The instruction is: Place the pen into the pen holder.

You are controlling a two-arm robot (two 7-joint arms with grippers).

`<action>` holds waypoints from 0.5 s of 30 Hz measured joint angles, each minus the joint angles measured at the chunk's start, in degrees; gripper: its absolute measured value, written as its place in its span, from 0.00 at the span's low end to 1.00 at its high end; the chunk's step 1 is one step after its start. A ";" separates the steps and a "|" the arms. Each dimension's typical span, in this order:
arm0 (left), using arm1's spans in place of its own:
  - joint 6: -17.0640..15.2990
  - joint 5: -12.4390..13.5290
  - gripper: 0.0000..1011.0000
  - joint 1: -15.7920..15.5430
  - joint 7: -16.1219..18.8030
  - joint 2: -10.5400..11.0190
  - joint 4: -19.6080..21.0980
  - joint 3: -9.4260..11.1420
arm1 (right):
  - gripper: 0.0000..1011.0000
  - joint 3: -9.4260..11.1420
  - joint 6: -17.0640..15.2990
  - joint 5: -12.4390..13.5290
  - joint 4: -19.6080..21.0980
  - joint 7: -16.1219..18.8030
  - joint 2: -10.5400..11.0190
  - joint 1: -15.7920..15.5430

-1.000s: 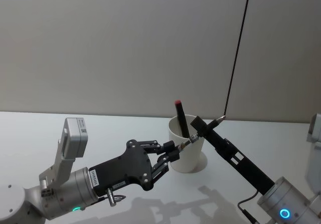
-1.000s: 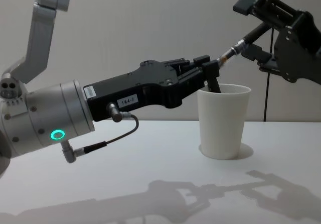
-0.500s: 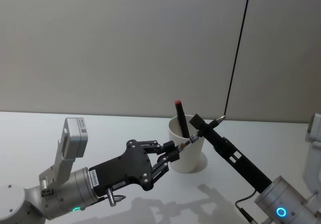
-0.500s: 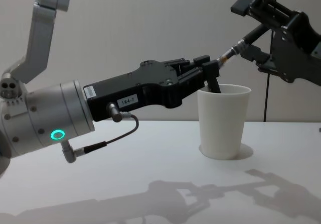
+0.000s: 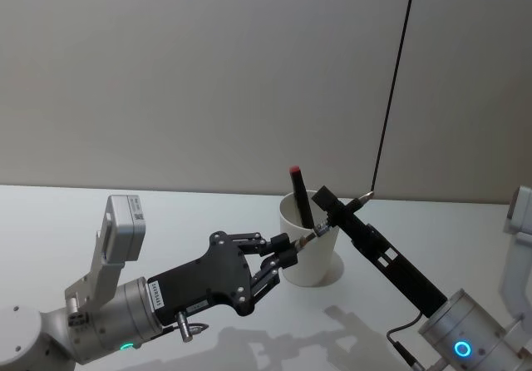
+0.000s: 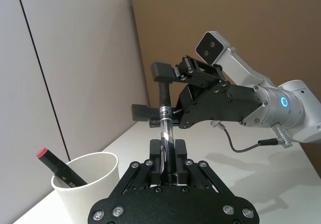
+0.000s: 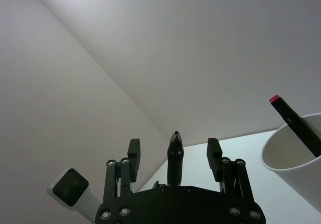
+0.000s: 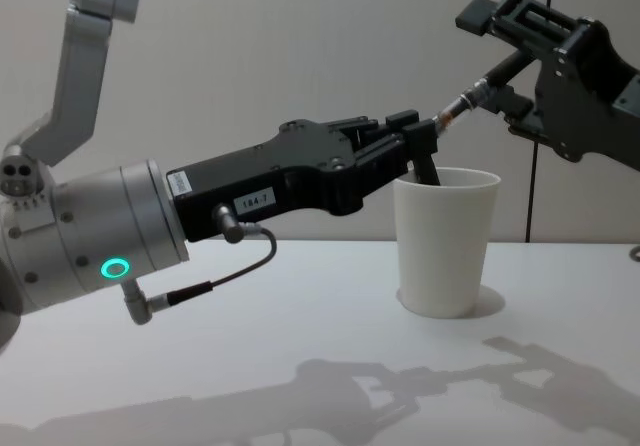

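A bare test or laboratory setting is indicated: a plain white bench (image 5: 208, 213) is set against unadorned grey wall panels (image 5: 199, 71), divided by a thin dark vertical seam (image 5: 395, 80). A brown board (image 6: 241, 28) is seen in the left wrist view.

right gripper (image 8: 495, 48) moved slightly toward the left gripper, opened

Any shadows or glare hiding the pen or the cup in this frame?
Chest view: soft shadows of both arms fall on the table in front of the cup, which stays evenly lit. Head view: the pen reads clearly against the cup, no glare. Left wrist view: the left gripper and pen are sharp.
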State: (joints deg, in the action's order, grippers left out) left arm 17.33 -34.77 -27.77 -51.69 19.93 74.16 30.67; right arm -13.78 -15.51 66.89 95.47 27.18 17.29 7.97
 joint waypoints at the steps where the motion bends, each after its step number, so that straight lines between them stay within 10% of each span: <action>1: 0.00 0.00 0.18 0.00 0.00 0.00 0.00 0.01 | 0.81 -0.01 0.02 0.00 0.01 -0.01 0.00 0.01; 15: 0.00 0.00 0.18 0.00 0.00 0.00 0.00 0.00 | 0.38 -0.15 0.16 0.06 0.02 -0.25 -0.07 0.06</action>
State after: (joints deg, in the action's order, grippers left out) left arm 17.33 -34.78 -27.77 -51.69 19.93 74.16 30.67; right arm -13.93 -15.35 66.96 95.49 26.92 17.22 8.03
